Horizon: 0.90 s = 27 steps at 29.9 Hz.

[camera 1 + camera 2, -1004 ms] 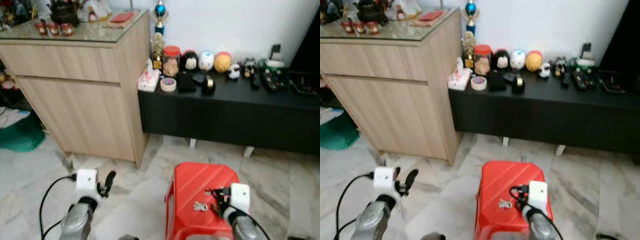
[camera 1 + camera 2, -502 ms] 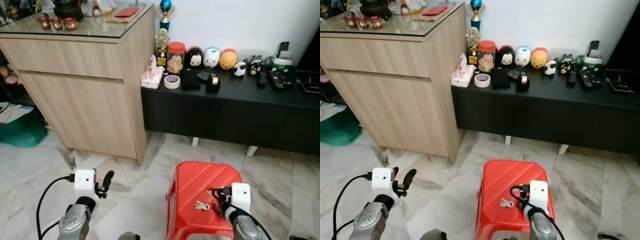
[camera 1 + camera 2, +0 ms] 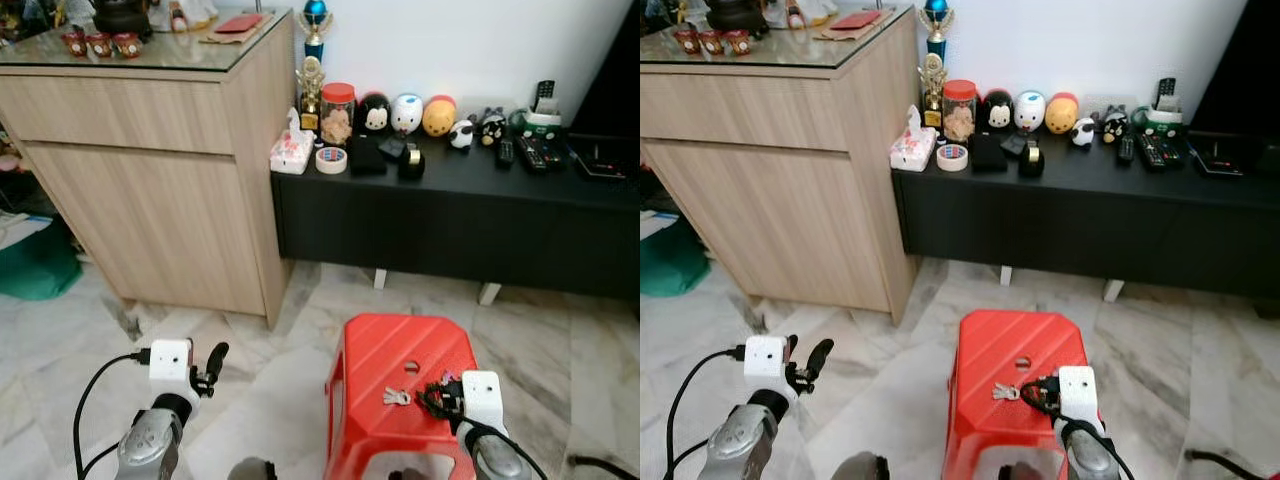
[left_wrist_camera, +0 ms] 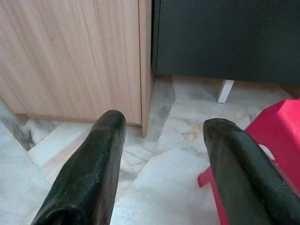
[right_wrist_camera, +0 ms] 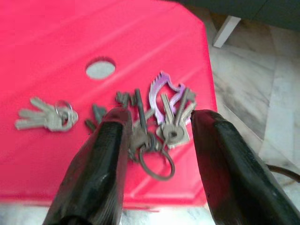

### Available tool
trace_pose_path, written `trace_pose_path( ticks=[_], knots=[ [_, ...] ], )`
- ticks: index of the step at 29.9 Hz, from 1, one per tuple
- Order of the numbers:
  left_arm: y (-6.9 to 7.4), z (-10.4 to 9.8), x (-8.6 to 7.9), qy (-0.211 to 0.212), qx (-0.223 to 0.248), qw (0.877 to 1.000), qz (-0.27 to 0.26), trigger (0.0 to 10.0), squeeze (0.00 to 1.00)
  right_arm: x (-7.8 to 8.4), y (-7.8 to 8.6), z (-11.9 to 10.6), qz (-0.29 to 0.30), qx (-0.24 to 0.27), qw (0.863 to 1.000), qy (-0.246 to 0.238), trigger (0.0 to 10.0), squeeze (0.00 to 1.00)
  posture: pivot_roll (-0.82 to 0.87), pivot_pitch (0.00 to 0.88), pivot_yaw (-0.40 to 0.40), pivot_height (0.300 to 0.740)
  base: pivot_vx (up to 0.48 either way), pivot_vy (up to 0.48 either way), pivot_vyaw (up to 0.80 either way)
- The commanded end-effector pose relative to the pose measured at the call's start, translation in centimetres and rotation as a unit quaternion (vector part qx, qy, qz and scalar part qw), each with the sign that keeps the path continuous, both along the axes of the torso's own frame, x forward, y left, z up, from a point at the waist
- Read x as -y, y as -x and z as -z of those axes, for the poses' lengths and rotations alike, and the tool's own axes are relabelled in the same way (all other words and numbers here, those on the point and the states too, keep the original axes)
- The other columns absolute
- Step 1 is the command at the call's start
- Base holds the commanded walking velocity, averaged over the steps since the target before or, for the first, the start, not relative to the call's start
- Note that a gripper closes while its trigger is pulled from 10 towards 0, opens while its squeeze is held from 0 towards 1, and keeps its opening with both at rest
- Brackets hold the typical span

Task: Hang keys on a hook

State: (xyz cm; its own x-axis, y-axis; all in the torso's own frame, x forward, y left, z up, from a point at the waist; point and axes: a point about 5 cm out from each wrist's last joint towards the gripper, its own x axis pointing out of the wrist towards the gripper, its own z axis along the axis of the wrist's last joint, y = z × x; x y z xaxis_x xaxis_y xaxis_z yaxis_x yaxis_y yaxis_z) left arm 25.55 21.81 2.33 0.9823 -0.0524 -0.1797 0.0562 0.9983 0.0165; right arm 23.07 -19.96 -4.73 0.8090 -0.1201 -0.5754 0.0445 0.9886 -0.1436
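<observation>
Keys (image 5: pixel 154 119) are lying on the red stool (image 3: pixel 385 345), not yet lifted. Right gripper (image 5: pixel 157 140) is hovering over them, fingers spread; left gripper (image 4: pixel 161 159) is idling, open. No hook is in sight.

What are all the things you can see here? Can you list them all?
Big key bunch: one, silver with a purple piece, on the stool.
Small key bunch: one, silver, on the stool beside it.
Stool: one, red, on the marble floor.
Cabinet: one, light wood, glass top.
Low bench: one, black, by the wall.
Round toys: several, on the bench.
Tape roll: one, on the bench.
Left gripper: jaws open, over the floor.
Right gripper: jaws open, around the big key bunch.
</observation>
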Motion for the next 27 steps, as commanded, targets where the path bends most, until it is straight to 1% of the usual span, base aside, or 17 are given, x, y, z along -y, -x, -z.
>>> trace_pose_path(
  ticks=[1, 3, 5, 8, 10, 12, 13, 17, 20, 21, 22, 23, 26, 27],
  knots=[
    [0.3, 0.4, -0.1, -0.006, -0.014, 1.000, 0.005, 10.0, 0.00, 0.2, -0.2, 0.0, -0.009, -0.014, 1.000, 0.020, 10.0, 0.00, 0.07, 0.000, -0.023, 0.629, 0.000, 0.000, 0.00],
    [0.4, 0.4, -0.1, -0.007, -0.014, 1.000, 0.005, 10.0, 0.00, 0.3, -0.2, 0.0, -0.015, -0.022, 0.999, 0.030, 10.0, 0.00, 0.07, 0.000, -0.022, 0.629, 0.000, 0.000, 0.00],
    [0.4, 0.4, -0.2, -0.007, -0.016, 1.000, 0.005, 10.0, 0.00, 0.6, -0.4, 0.1, -0.006, -0.041, 0.999, 0.035, 10.0, 0.00, 0.07, 0.000, -0.022, 0.629, 0.000, 0.000, 0.00],
    [0.4, 0.4, -0.2, -0.008, -0.017, 1.000, 0.005, 10.0, 0.00, 0.8, -0.9, -0.2, -0.013, -0.048, 0.998, 0.043, 10.0, 0.00, 0.07, 0.000, -0.017, 0.629, 0.000, 0.000, 0.00],
    [0.4, 0.4, -0.2, -0.009, -0.017, 1.000, 0.006, 10.0, 0.00, 0.9, -1.2, -0.4, -0.029, -0.055, 0.997, 0.047, 10.0, 0.00, 0.07, 0.000, -0.016, 0.629, 0.000, 0.000, 0.00],
    [0.4, 0.4, -0.3, -0.011, -0.018, 1.000, 0.007, 10.0, 0.00, 1.1, -1.7, -0.7, -0.060, -0.068, 0.994, 0.062, 10.0, 0.00, 0.08, 0.000, -0.015, 0.629, 0.000, 0.000, 0.00],
    [0.4, 0.4, -0.3, -0.011, -0.018, 1.000, 0.007, 10.0, 0.00, 1.1, -1.7, -0.7, -0.067, -0.071, 0.993, 0.066, 10.0, 0.00, 0.08, 0.000, -0.015, 0.629, 0.000, 0.000, 0.00],
    [0.5, 0.4, -0.4, -0.012, -0.019, 1.000, 0.007, 10.0, 0.00, 1.2, -1.7, -0.7, -0.082, -0.085, 0.991, 0.070, 10.0, 0.00, 0.08, 0.000, -0.013, 0.629, 0.000, 0.000, 0.00],
    [0.6, 0.4, -0.5, -0.013, -0.020, 1.000, 0.007, 10.0, 0.00, 1.2, -1.7, -0.6, -0.109, -0.101, 0.986, 0.074, 10.0, 0.00, 0.08, 0.000, -0.011, 0.629, 0.000, 0.000, 0.00],
    [0.6, 0.4, -0.6, -0.014, -0.020, 1.000, 0.007, 10.0, 0.00, 1.1, -1.7, -0.6, -0.126, -0.108, 0.984, 0.072, 10.0, 0.00, 0.09, 0.000, -0.010, 0.629, 0.000, 0.000, 0.00],
    [0.6, 0.4, -0.6, -0.014, -0.020, 1.000, 0.007, 10.0, 0.00, 1.0, -1.7, -0.5, -0.130, -0.109, 0.983, 0.071, 10.0, 0.00, 0.09, 0.000, -0.010, 0.629, 0.000, 0.000, 0.00],
    [0.6, 0.4, -0.6, -0.015, -0.021, 1.000, 0.007, 10.0, 0.00, 0.8, -1.4, -0.3, -0.141, -0.120, 0.981, 0.060, 10.0, 0.00, 0.09, 0.000, -0.009, 0.629, 0.000, 0.000, 0.00],
    [0.6, 0.3, -0.7, -0.016, -0.021, 1.000, 0.007, 10.0, 0.00, 0.8, -1.2, -0.2, -0.149, -0.136, 0.978, 0.059, 10.0, 0.00, 0.08, 0.000, -0.006, 0.629, 0.000, 0.000, 0.00],
    [0.5, 0.3, -0.7, -0.017, -0.021, 1.000, 0.007, 10.0, 0.00, 1.0, -1.1, -0.1, -0.149, -0.143, 0.976, 0.069, 10.0, 0.00, 0.08, 0.000, -0.006, 0.629, 0.000, 0.000, 0.00]
  ],
)
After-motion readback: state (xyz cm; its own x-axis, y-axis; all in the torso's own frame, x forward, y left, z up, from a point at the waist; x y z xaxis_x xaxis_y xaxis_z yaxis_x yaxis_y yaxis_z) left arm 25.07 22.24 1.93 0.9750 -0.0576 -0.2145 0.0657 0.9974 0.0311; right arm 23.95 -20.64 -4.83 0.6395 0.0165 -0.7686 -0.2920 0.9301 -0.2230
